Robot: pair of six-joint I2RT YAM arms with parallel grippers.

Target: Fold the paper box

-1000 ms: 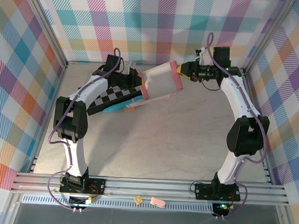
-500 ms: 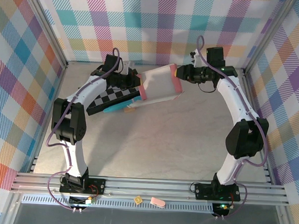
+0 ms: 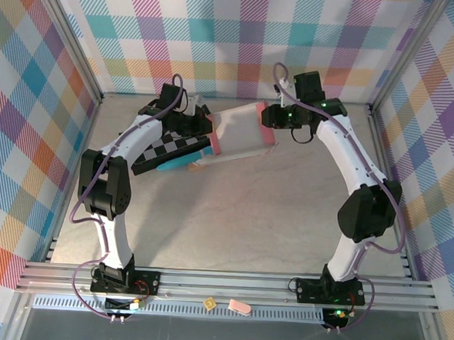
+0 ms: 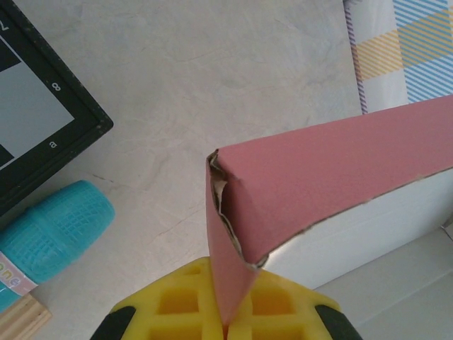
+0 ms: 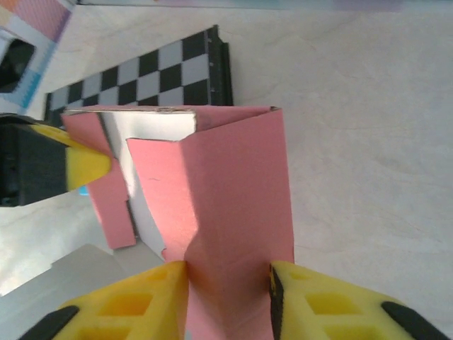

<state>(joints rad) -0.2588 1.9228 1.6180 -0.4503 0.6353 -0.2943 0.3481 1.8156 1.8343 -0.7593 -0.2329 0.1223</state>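
Pink thin-cardboard paper box (image 3: 243,131) sits half-formed near the table's (image 3: 232,216) far edge, pale inner face showing, right between the two arms! Left gripper (image 4: 226,315) is clamped tight on a pink flap at its left end. Right gripper (image 5: 228,283) stands part-open astride the pink right wall. Whether it's pressing, I cannot tell. Black-and-grey checkered board (image 3: 170,147) lies just left.

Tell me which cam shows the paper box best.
Top external: the whole paper box, outline and both ends. Right wrist gives its pink walls close up; left wrist, one pink corner.
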